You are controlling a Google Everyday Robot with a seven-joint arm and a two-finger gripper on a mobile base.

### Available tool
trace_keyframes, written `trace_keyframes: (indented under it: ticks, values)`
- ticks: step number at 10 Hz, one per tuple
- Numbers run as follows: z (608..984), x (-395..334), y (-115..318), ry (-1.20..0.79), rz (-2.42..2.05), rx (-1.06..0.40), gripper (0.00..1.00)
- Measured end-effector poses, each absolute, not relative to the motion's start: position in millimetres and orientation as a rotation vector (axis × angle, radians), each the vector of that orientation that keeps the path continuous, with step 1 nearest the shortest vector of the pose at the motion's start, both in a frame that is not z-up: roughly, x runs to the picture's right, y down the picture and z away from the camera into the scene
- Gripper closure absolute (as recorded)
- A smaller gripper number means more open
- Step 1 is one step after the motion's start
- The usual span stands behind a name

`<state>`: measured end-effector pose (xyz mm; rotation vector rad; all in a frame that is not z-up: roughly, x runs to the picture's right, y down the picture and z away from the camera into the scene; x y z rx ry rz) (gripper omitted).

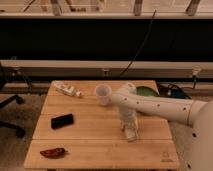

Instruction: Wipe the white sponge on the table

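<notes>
One risk: claw (pixel 131 131), grip unclear, pressing the white sponge (pixel 132 134) on the surface (pixel 95 125); a wide sweep topples the plastic cup (pixel 103 93).

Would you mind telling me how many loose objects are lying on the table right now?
6: packet back left, cup back centre, green bowl back right, black device left, red item front left, white sponge beneath the gripper. The arm may hide others.

The arm is smooth, glossy white, a thick rounded tube with a bulbous elbow joint; its pale claw (pixel 131 133) hangs low over the bench's near right.
</notes>
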<state>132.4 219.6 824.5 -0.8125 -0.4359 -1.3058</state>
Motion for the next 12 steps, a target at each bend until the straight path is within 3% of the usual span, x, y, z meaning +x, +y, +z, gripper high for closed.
trace_keyframes:
  ticks: [5, 12]
  values:
    - [839.4, 98.9, 186.0, -0.447, -1.286, -0.728, 1.0]
    - [838.0, -11.3, 202.4, -0.603, -1.539, -0.662, 1.0]
